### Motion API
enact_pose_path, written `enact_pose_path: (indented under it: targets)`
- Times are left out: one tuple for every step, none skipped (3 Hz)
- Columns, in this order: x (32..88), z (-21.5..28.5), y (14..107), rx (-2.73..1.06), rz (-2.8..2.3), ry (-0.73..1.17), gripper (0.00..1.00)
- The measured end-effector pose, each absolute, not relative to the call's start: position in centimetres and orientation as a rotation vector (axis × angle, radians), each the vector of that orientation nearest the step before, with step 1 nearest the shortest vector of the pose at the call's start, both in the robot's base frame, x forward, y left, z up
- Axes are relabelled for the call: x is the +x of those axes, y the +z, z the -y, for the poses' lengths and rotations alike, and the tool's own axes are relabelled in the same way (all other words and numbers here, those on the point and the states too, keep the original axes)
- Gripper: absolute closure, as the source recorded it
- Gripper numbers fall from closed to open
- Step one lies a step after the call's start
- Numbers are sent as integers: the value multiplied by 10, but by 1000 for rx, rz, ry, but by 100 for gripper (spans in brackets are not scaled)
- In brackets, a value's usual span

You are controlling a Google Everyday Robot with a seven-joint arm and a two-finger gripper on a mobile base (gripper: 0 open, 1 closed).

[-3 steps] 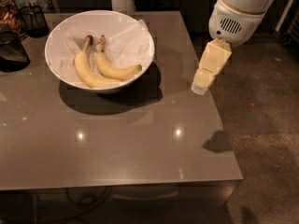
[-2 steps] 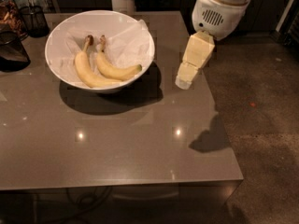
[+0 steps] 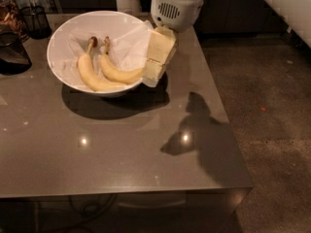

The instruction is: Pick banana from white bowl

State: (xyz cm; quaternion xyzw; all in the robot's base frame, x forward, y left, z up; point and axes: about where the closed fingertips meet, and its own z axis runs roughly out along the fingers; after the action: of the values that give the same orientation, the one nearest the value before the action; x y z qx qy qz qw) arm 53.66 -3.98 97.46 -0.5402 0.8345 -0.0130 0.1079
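Banana [image 3: 119, 74] lying in white bowl [image 3: 59, 39] beside thicker banana [image 3: 90, 76], my hand [image 3: 151, 77] at the bowl's right rim, grip I cannot tell, grey bench [image 3: 121, 149] beneath

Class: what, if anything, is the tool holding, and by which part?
Nothing. The tool hangs at the bowl's right rim; the banana and the thicker banana lie in the bowl.

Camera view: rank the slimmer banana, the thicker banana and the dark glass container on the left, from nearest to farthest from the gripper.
The gripper hangs at the right rim of the white bowl.
1. The banana: the slimmer one, on the bowl's right side, with its tip toward the gripper.
2. The thicker banana: just left of it in the bowl.
3. The dark glass container: at the table's far left, outside the bowl.
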Motion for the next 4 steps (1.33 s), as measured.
enact_pose_path:
  targets:
    - [544, 29, 976, -1586, -2420, -35, 0]
    - [554, 3, 981, -1579, -2370, 59, 0]
    - [568, -31, 990, -1598, -2330, 105, 0]
    - [583, -60, 992, -1615, -2317, 148, 0]
